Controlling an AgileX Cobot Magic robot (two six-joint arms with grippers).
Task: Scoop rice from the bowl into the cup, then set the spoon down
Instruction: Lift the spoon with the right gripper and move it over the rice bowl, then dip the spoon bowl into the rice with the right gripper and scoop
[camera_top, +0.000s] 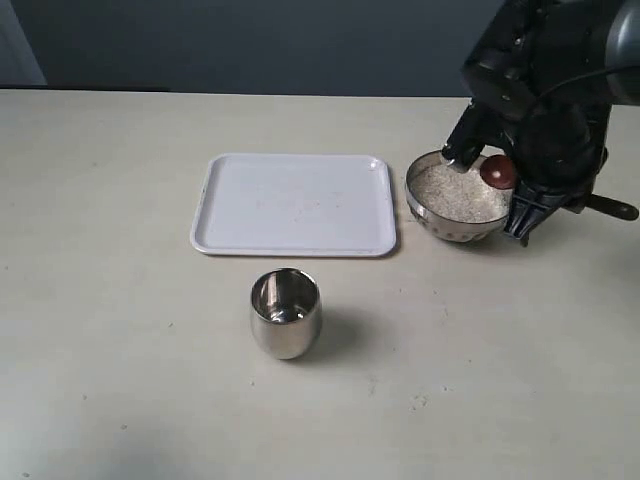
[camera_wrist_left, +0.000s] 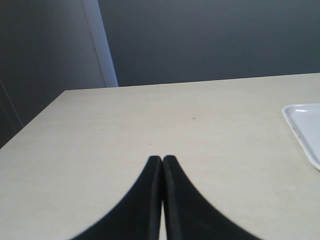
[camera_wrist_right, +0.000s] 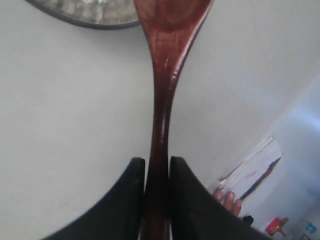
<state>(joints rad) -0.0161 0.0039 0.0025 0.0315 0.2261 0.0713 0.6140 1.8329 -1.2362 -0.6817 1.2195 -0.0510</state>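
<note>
Spoon (camera_wrist_right: 161, 100) pinched in right hand (camera_wrist_right: 157, 165), head over bowl (camera_top: 447, 231) of rice (camera_top: 455, 192).

The right arm (camera_top: 550, 90) is a bulky mass of black housings, partly glossy and partly matte, with a grey casing (camera_top: 625, 50) at its upper end. A thin black cable (camera_top: 590, 75) loops across its front. Lower down sits a ribbed black piece (camera_top: 527, 212). The left gripper (camera_wrist_left: 162, 159) has two smooth, unmarked matte black fingers, broad at the base and curving in to narrow rounded tips. The right gripper (camera_wrist_right: 157, 162) shows the same matte black, blunt-tipped fingers.
</note>
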